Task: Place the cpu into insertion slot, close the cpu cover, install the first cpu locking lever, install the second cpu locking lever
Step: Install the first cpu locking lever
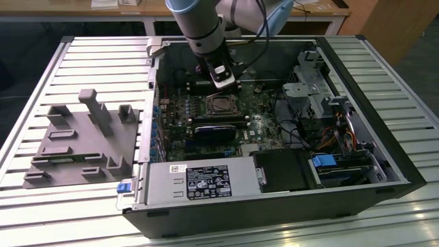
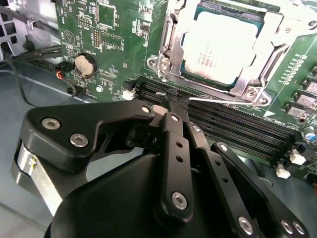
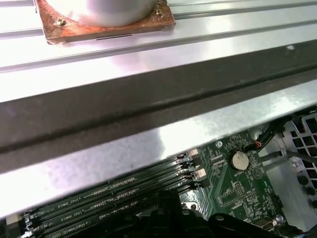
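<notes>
Exterior view: slatted aluminium work table (image 1: pixel 69 216), bright with glare along the near slats. Behind it, at the far edge, a light wooden desk (image 1: pixel 69 12) on white legs (image 1: pixel 147 24), with white papers (image 1: pixel 104 4) on top. At the exterior view's right, a wooden cabinet side (image 1: pixel 391 23) above dark floor (image 1: pixel 422 67).

Arm (image 1: pixel 199 25): silver-grey tubular segment with a pale blue cap at the joint and a darker wrist section. Black cable (image 1: pixel 262 20) runs alongside it. Pale block (image 1: pixel 221 76) with a dark face is mounted at the wrist. Tool (image 2: pixel 172 101): matte black linkage bars, silver screw heads at each pivot, silver collar (image 2: pixel 27 158) at the base.
</notes>
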You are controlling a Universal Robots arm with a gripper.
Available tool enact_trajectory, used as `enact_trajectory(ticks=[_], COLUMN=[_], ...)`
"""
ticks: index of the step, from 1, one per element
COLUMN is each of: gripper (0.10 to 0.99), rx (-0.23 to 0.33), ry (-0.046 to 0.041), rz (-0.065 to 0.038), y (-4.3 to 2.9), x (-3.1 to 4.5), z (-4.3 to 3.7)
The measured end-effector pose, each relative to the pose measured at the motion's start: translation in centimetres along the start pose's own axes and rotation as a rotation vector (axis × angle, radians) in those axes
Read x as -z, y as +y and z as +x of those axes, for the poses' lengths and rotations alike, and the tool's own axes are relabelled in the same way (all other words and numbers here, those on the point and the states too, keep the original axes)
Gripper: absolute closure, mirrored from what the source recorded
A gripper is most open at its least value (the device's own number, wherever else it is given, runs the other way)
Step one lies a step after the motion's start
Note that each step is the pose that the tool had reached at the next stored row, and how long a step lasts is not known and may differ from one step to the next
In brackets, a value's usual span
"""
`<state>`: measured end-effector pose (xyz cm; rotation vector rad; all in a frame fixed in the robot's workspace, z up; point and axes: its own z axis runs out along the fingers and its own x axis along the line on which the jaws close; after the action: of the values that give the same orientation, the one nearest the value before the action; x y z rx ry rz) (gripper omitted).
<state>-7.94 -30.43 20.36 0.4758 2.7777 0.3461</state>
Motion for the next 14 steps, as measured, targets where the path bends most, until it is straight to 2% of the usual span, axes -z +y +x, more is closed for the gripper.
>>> enact_trajectory(ticks=[5, 6, 8, 9, 14], gripper=[0.984, 0.984, 0.984, 0.984, 0.984], rx=[0.0, -0.002, -0.006, -0.007, -0.008], ry=[0.0, 0.0068, 0.0291, 0.0333, 0.0335], rz=[0.001, 0.004, 0.013, 0.014, 0.015], y=[0.0, 0.01, 0.02, 0.02, 0.04], x=[-0.01, -0.03, -0.11, -0.13, -0.15], z=[0.0, -0.01, -0.1, -0.13, -0.17])
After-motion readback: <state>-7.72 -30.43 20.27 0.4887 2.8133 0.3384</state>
